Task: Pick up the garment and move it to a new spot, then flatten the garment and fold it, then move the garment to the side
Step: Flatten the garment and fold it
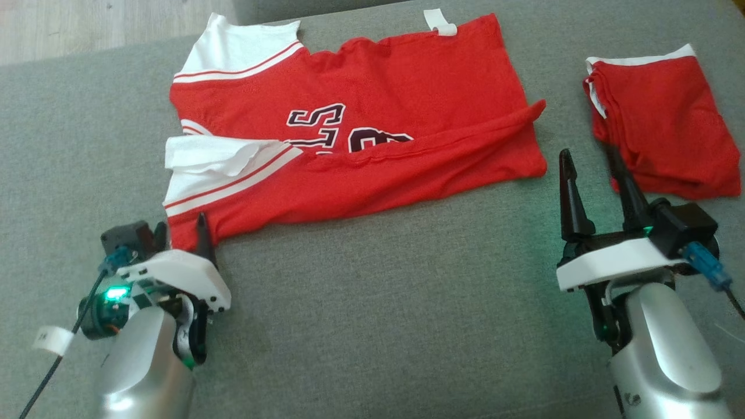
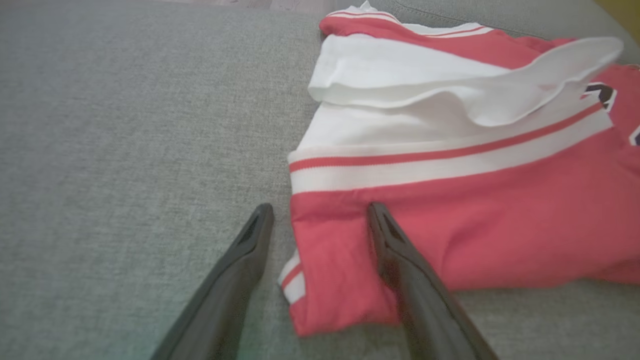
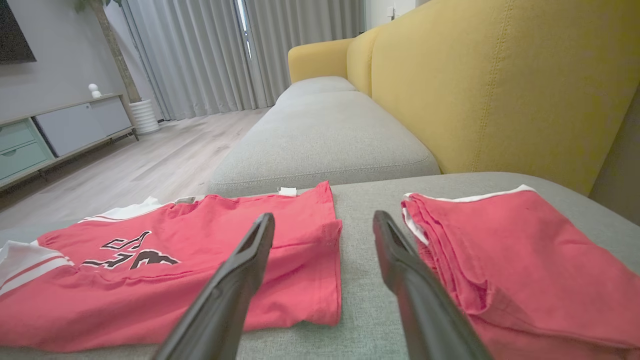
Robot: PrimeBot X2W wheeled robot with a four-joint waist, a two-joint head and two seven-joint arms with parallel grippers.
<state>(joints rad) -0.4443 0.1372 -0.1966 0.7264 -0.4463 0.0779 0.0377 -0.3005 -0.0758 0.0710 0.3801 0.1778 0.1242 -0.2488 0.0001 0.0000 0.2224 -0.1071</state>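
Surface: grey cushion (image 1: pixel 378 291) of a sofa with a yellow backrest (image 3: pixel 500 90). Wooden floor (image 1: pixel 87 29) past the far-left corner.

Jersey (image 1: pixel 361 134): red, lying flat on the cushion, long axis left to right, in the far-centre of the head view.
- The near long edge is turned over toward the far side. The flap covers the lower part of the dark lettering (image 1: pixel 326 131).
- White sleeve (image 1: pixel 209 157) with a red stripe at the left end, its cloth doubled and rumpled. A second white sleeve (image 1: pixel 233 49) sits at the far-left corner.
- Small white tag (image 1: pixel 439 23) sticks out at the far edge.
- Right hem ends short of the cushion's right side.

Folded garment (image 1: pixel 663 128): red with white trim on its far edge, lying right of the jersey. A strip of bare cushion separates the two.

Left gripper (image 1: pixel 181 224): near left, at the jersey's near-left corner, jaws apart.
- In the left wrist view the gripper (image 2: pixel 320 207) straddles the corner's edge, one finger over red cloth, the other over bare cushion.
- Nothing is clamped. Contact with the cloth cannot be told.

Right gripper (image 1: pixel 588 152): near right, jaws apart and empty, pointing far.
- In the right wrist view the gripper (image 3: pixel 324 216) is aimed at the bare strip, with the jersey's hem on its left and the folded garment on its right.
- One finger lies in line with the folded garment's near-left corner. Contact there cannot be told.
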